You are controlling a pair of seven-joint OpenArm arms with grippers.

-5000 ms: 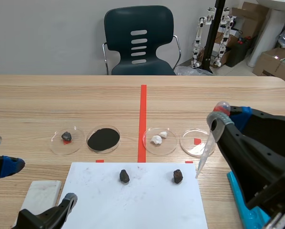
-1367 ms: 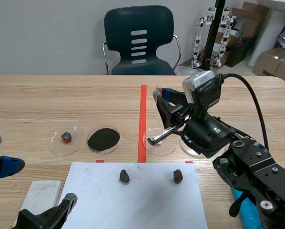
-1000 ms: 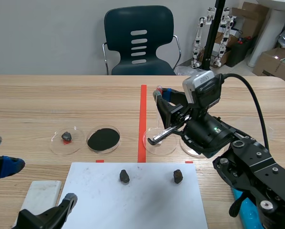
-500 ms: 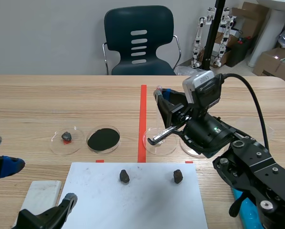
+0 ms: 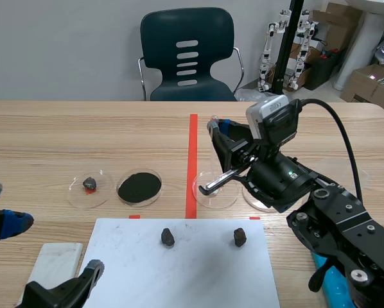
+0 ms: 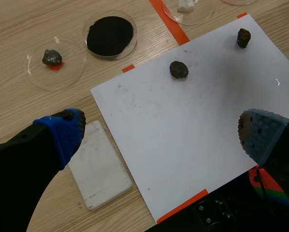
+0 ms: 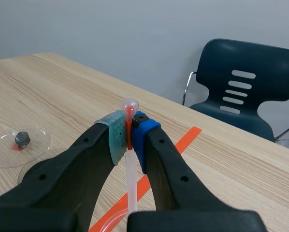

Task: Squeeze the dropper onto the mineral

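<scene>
The right gripper (image 7: 128, 130) is clamped on the dropper (image 7: 130, 174), with its pads pinching at the bulb. The tip seems to hang over the dish (image 5: 205, 203) of white mineral pieces (image 6: 185, 5) beneath it, so the squeeze looks in hand. Next comes steady pressure with the tip held above a piece. Two dark rocks (image 5: 167, 237) on the white sheet (image 5: 179, 276) lie beside the tip, clear of it. The left gripper (image 6: 164, 133) hangs wide open, well apart.

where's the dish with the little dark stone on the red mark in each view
Scene view: stone dish on the table beside the black powder dish, away from the tape line.
Left wrist view: stone dish ahead of the open left gripper, beside the powder dish.
Right wrist view: stone dish off to the side of the right gripper holding the dropper.
Shared landmark: orange-red tape line.
</scene>
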